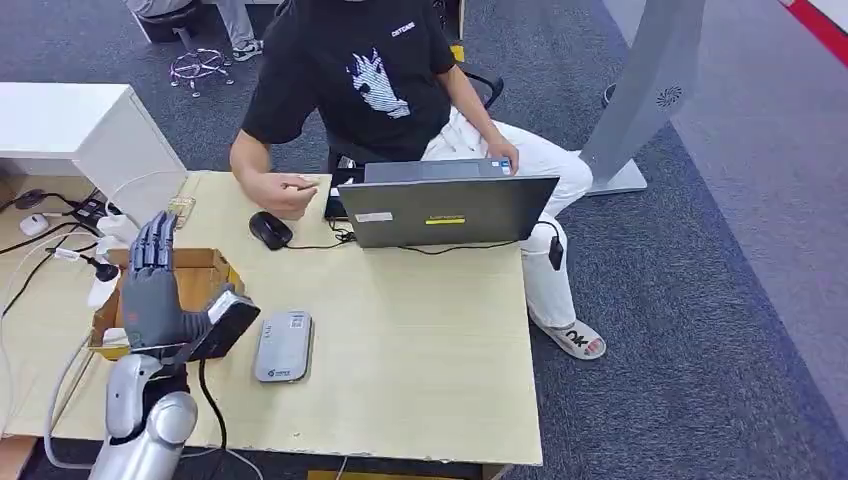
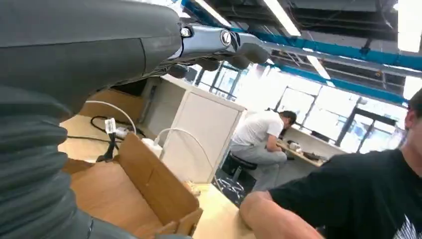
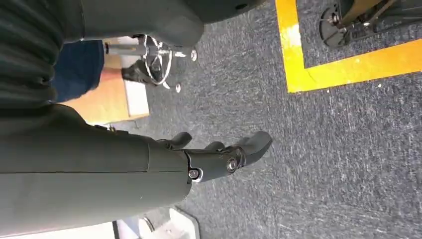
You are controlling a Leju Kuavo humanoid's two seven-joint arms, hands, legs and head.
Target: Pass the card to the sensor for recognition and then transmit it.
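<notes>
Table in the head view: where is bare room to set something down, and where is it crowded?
The widest bare patch of the table lies between the grey card reader, the laptop and the right edge. The left side is crowded: the cardboard box, cables, and the left hand. A mouse and a person's hand occupy the far side.

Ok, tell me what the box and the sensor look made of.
Box: looks like plain brown cardboard, matte, with open flaps and raw edges. Sensor: likely moulded plastic, a smooth grey shell with rounded corners and a printed label; the pictures leave its exact material open.
</notes>
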